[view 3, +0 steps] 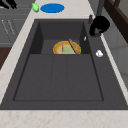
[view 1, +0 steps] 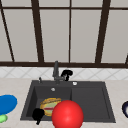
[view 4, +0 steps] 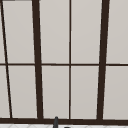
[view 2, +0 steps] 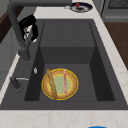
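Right hand (view 1: 66, 74): fingers curled beside the faucet (view 1: 56, 71) at the sink's (view 1: 100, 100) far rim; actual grip cannot be told. Left hand (view 1: 38, 115): idle at near-left rim, curl unclear. Risk: fingers slipping off the faucet.

Light is even and flat, with no glare. The window (view 1: 70, 32) panes glow a dull, uniform grey-white. The sink (view 1: 90, 100) basin stays dark, its walls shaded softly. All views look soft and blurred, edges undistorted.
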`<state>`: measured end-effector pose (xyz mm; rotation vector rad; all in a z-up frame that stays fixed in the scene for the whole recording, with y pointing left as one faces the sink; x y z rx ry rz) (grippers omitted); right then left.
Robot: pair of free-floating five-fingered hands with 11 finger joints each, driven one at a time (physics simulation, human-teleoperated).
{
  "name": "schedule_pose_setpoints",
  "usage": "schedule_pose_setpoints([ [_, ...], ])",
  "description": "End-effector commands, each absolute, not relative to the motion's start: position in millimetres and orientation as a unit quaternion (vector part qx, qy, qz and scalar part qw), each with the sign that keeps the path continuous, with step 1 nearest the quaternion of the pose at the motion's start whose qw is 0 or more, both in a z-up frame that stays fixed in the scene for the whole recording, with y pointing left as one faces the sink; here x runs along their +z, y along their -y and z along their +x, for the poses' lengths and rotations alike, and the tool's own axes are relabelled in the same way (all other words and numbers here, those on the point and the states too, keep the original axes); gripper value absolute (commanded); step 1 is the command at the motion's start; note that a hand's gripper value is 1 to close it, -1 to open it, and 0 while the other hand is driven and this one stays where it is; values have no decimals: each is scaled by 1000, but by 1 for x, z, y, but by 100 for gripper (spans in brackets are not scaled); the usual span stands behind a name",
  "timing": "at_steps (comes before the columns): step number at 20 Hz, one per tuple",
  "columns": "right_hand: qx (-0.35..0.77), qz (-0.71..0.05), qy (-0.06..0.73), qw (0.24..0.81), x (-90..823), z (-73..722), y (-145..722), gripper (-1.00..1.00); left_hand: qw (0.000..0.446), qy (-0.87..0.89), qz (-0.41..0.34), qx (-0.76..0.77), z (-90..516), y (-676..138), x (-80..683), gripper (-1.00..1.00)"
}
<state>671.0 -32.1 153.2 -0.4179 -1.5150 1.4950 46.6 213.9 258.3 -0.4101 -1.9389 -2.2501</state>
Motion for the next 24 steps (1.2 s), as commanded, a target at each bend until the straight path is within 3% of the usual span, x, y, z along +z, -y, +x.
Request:
schedule_pose_setpoints([
  [1,601,-174,629,461,134,660,50,100,72,645,-136,-749,47,-214,258,0],
  [24,529,-128,714,441,108,660,62,100,72,645,-136,-749,47,-214,258,0],
])
